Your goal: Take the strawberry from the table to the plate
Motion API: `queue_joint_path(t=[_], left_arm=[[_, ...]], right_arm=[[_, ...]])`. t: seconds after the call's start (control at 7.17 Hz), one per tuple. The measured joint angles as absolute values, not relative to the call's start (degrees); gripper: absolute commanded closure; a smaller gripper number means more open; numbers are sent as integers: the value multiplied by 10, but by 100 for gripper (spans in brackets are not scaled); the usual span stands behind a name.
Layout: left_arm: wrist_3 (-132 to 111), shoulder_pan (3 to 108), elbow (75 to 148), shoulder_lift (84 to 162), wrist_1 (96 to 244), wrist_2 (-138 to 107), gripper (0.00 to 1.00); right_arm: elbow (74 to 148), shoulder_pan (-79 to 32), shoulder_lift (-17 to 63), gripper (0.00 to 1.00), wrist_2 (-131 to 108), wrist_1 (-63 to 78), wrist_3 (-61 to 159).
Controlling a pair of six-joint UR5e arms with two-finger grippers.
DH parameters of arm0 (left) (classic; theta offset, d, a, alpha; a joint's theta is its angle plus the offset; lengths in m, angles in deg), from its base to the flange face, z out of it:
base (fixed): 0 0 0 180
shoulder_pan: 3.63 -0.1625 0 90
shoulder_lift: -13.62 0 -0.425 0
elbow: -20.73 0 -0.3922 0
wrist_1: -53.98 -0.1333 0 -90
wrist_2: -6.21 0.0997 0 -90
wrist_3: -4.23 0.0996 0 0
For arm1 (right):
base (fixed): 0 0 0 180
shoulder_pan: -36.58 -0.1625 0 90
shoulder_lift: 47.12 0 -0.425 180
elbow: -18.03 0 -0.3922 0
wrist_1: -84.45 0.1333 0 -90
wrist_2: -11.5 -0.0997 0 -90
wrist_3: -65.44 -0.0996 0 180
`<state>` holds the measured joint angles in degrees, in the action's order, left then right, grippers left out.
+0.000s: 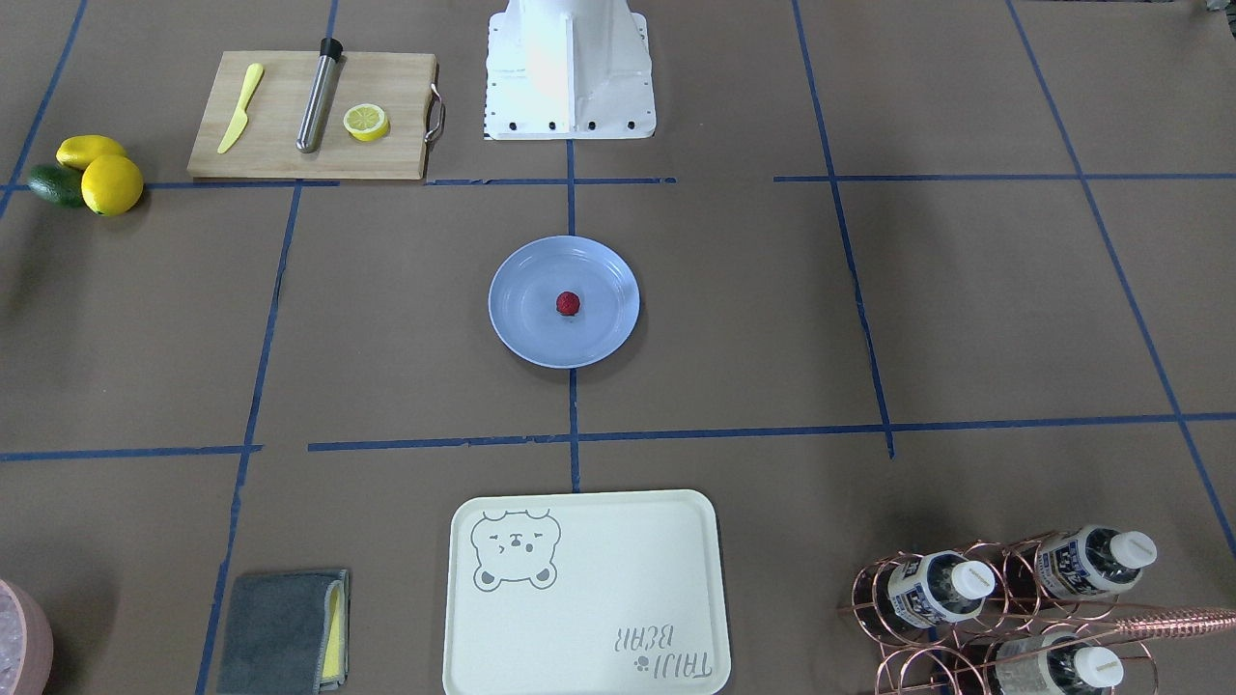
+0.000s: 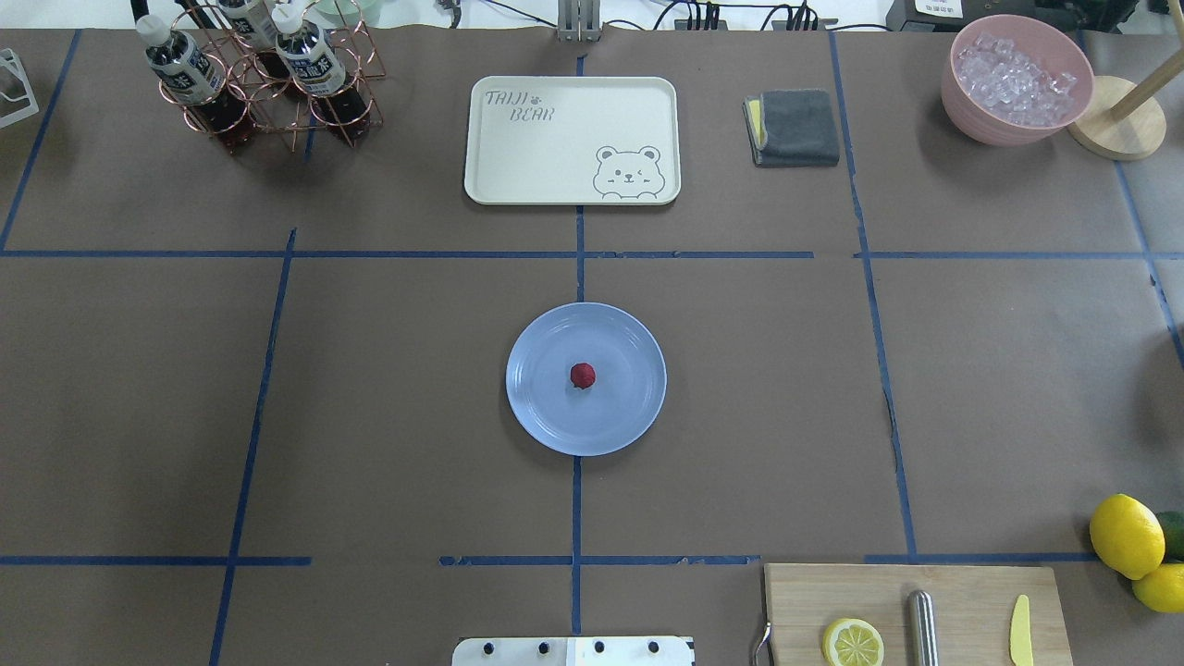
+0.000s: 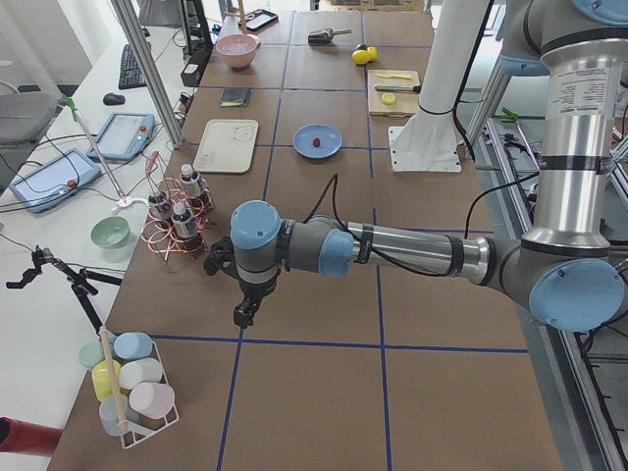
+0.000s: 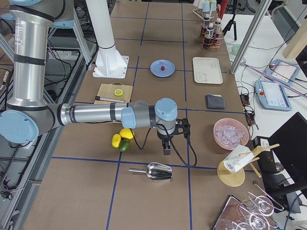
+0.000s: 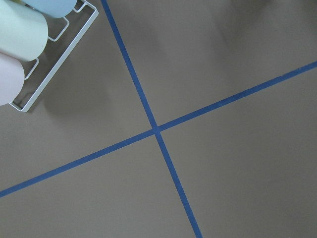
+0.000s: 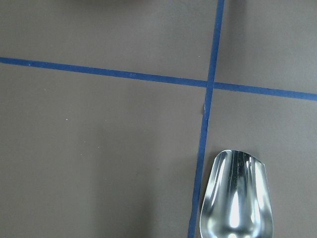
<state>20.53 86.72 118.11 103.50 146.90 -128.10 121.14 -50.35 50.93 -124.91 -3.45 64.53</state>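
Observation:
The small dark-red strawberry (image 1: pixel 568 303) (image 2: pixel 583 375) lies at the middle of the light-blue plate (image 1: pixel 519 333) (image 2: pixel 546 421), which sits at the centre of the brown table (image 2: pixel 388 388). Neither arm shows in the overhead or front views. My left gripper (image 3: pixel 245 314) hangs over the table far from the plate, beside the bottle rack; only the left side view shows it, and it is open. My right gripper (image 4: pixel 166 151) points down near the metal scoop (image 4: pixel 153 171) (image 6: pixel 237 196); only the right side view shows it, and it is open.
A cutting board (image 2: pixel 962 601) holds a lemon half (image 2: pixel 853 642), a steel rod and a yellow knife. Lemons (image 2: pixel 1127 535) lie at its right. The bear tray (image 2: pixel 572 139), grey cloth (image 2: pixel 795 126), ice bowl (image 2: pixel 1016 79) and bottle rack (image 2: pixel 259 74) line the far edge.

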Motion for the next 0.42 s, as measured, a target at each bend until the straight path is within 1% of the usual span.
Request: queue_joint_path(t=[0.42], left_arm=[[206,867,1181,1034,1469,-1278,0]], right_arm=[[1198,-503,511,0,-1247,-40,644]])
